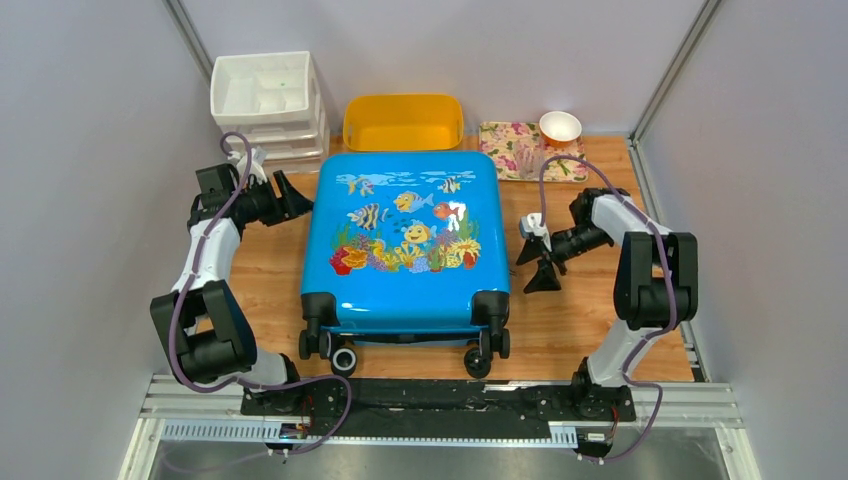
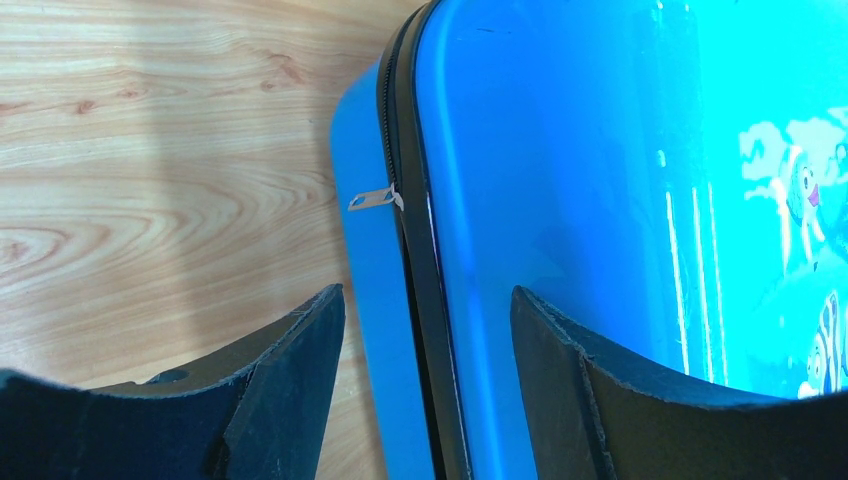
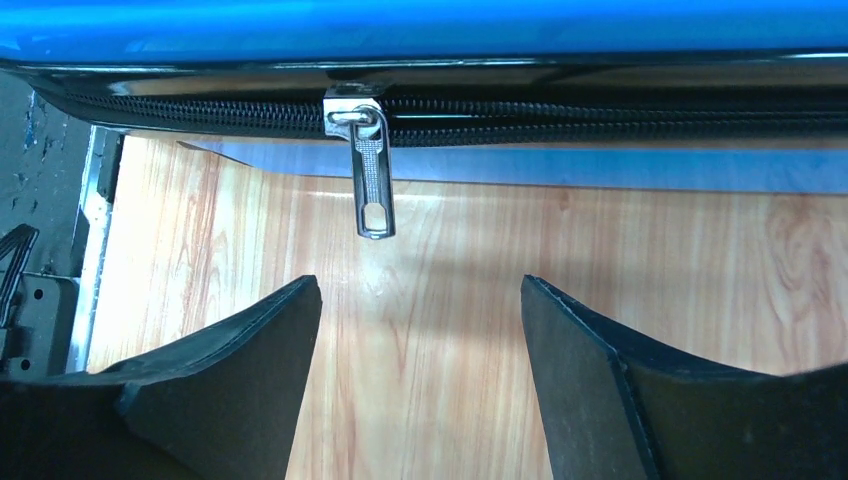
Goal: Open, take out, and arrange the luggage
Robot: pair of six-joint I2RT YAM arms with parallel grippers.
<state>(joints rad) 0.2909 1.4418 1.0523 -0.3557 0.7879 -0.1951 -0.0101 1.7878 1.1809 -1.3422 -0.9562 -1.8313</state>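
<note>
Blue and glossy, the suitcase (image 1: pixel 405 240) lies flat in the middle of the counter (image 1: pixel 570 330), fish-and-coral side up, with its black wheels toward the arm bases. Its two halves sit shut against each other, and no lining or contents show anywhere. In the right wrist view the black zip (image 3: pixel 600 115) runs along the edge with its teeth meshed to the left but parted to the right of a metal pull (image 3: pixel 372 185), which hangs down from the slider. In the left wrist view a second small pull (image 2: pixel 375 199) sticks out from the zip on the opposite side, and the zip there is partly open too.

The left fingers (image 1: pixel 293 196) hover just beside the far left corner of the case. They are spread apart and hold nothing. The right fingers (image 1: pixel 536 255) sit near the middle of the right side, also apart and empty, pointed at the hanging pull but not touching it.

By my reading the task is barely begun. The unzipping is partly done, the lid is not lifted, and nothing is taken out or arranged. The likely step in hand is lining up on a zip pull.

Behind the case, along the back wall, stand a white drawer unit (image 1: pixel 268 100), a yellow tub (image 1: pixel 402 122), a flowered tray (image 1: pixel 520 150) and a small bowl (image 1: pixel 560 127). These are possible places for whatever comes out.
</note>
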